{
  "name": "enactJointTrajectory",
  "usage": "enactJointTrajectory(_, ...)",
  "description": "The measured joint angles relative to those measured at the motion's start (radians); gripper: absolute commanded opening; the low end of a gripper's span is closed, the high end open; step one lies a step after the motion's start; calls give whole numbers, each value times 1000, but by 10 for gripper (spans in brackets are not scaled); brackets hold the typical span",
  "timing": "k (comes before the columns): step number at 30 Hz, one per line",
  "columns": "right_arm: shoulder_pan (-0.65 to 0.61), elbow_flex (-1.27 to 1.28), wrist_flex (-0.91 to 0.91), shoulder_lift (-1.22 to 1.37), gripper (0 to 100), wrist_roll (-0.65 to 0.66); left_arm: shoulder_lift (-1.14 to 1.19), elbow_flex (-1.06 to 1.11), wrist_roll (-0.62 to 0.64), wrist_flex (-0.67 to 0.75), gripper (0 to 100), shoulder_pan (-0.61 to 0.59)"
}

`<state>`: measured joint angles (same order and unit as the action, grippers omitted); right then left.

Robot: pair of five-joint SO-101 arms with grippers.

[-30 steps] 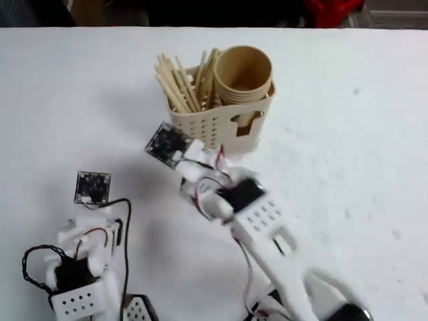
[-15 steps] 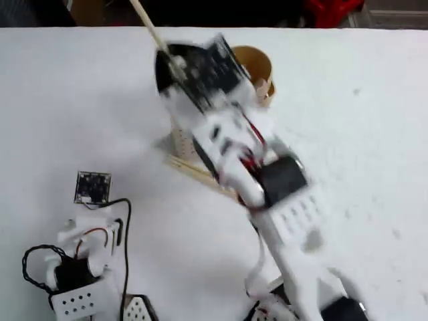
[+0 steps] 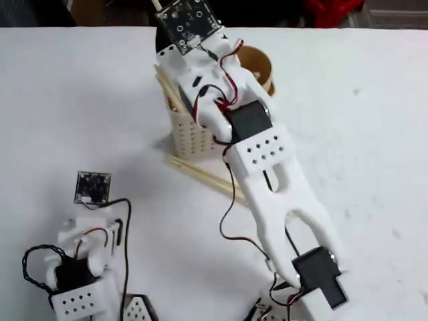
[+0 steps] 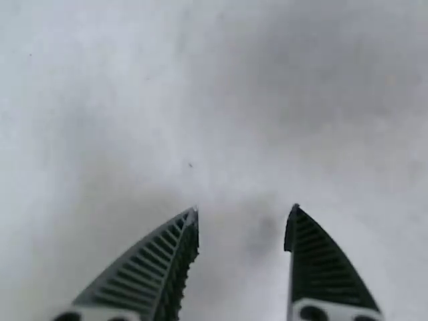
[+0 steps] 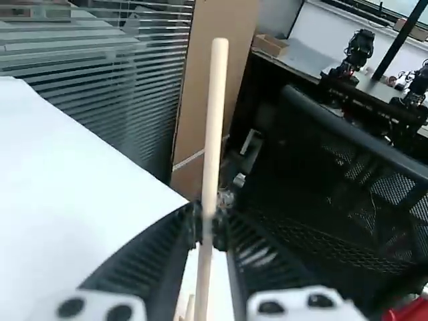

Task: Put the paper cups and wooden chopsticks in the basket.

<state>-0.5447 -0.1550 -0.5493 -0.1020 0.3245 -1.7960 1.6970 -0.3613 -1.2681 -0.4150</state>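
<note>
- A single wooden chopstick [image 5: 215, 120] is clenched between the jaws of the right gripper [image 5: 212, 224], and its long end projects past the fingertips.
- In the high view, the right arm [image 3: 267, 174] is stretched from the lower right of the frame to the upper centre, over the basket [image 3: 190, 137].
- A bundle of chopsticks [image 3: 166, 85] is seen in the basket's left part. The paper cups [image 3: 259, 65] are seen at its right, partly hidden by the arm.
- Loose chopsticks [image 3: 200, 174] are laid on the table [image 3: 374, 120] just below the basket, left of centre.
- The left gripper [image 4: 244, 210] is spread apart over bare table with nothing between its jaws.
- The left arm [image 3: 80, 267] is seen at the lower left.
</note>
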Motion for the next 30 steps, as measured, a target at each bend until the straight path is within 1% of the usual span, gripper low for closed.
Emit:
enactJointTrajectory(6, 3, 0, 0, 0, 26, -3, 0, 0, 0, 0, 219, 0)
enactJointTrajectory(10, 5, 0, 0, 0, 126, -75, 0, 0, 0, 0, 219, 0)
enactJointTrajectory(12, 5, 0, 0, 0, 159, -118, 0, 0, 0, 0, 219, 0)
enactJointTrajectory(15, 5, 0, -9, 0, 145, -141, 0, 0, 0, 0, 219, 0)
enactJointTrajectory(19, 5, 0, -54, 0, 87, -144, 0, 0, 0, 0, 219, 0)
enactJointTrajectory(23, 5, 0, -206, -66, 13, -147, 0, 0, 0, 0, 219, 0)
enactJointTrajectory(28, 5, -14, -569, -222, 34, -140, 0, 0, 0, 0, 219, 0)
enactJointTrajectory(30, -5, -14, -718, -275, 34, -54, 0, 0, 0, 0, 219, 0)
